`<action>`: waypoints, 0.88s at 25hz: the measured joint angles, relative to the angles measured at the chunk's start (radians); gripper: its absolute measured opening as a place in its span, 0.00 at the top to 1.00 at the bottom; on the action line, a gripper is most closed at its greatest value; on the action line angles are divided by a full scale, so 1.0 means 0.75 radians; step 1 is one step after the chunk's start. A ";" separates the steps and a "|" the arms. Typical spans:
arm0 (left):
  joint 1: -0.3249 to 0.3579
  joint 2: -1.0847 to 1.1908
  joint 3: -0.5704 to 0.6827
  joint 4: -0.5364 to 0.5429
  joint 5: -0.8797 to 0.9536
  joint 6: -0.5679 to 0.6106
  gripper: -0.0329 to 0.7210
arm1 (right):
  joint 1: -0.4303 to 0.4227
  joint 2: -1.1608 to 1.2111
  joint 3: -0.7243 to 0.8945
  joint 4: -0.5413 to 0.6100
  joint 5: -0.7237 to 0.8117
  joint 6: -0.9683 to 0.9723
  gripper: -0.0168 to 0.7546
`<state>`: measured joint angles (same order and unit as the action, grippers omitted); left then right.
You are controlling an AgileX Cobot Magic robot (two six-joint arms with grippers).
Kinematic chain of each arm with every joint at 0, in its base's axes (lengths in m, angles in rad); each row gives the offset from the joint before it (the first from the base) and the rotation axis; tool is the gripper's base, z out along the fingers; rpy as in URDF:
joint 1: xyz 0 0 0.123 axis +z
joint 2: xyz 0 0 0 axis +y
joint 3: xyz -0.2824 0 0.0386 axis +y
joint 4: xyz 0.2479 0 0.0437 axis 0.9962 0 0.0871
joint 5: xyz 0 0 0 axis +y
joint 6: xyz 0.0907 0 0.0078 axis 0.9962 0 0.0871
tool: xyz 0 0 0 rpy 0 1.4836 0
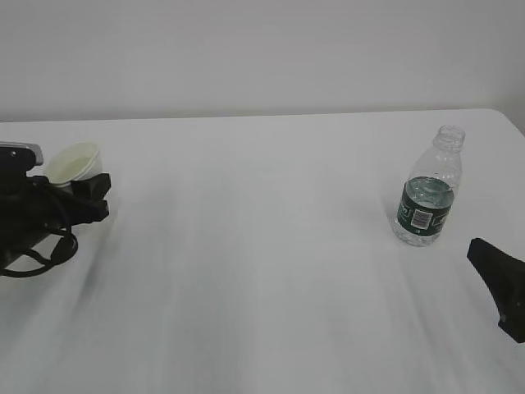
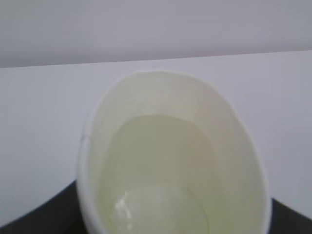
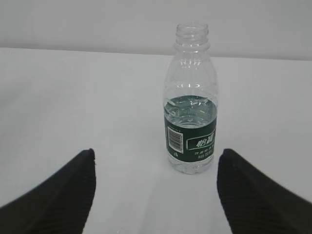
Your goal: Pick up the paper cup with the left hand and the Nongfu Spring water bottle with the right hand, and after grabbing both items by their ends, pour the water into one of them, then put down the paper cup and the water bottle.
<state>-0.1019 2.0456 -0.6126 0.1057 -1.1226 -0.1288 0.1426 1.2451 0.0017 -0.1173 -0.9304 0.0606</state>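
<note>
White paper cup (image 1: 75, 162) is seen at the far left of the bench (image 1: 246, 271), water (image 2: 161, 195) pooled inside; the left claw (image 1: 92, 197) sits against it, though whether it grips cannot be told; the C'estbon water bottle (image 3: 191, 100) stands upright, part full, framed between wide jaws of the right claw (image 3: 156, 192), apart from it, suggesting pouring is finished.

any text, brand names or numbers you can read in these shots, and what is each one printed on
Only the brand name reads clearly enough to quote.
C'estbon water bottle, green label band: two large white characters, 怡寶.
Same label, line under those characters: too small to read.
Same label, white barcode patch: only bars show, with no legible digits.
Paper cup: no print visible.
Left gripper and right gripper: no markings visible.
</note>
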 joint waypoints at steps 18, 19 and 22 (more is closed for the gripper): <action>0.000 0.152 -0.171 0.000 0.000 0.000 0.40 | 0.000 0.000 0.000 0.000 -0.005 -0.001 0.21; 0.000 0.155 -0.172 0.000 0.000 0.000 0.40 | 0.000 0.000 0.000 0.000 -0.005 -0.001 0.21; 0.000 0.164 -0.175 0.000 0.000 0.000 0.41 | 0.000 0.000 0.000 0.000 -0.005 -0.001 0.21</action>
<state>-0.1019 2.1685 -0.7436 0.1057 -1.1226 -0.1288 0.1426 1.2451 0.0017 -0.1173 -0.9340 0.0601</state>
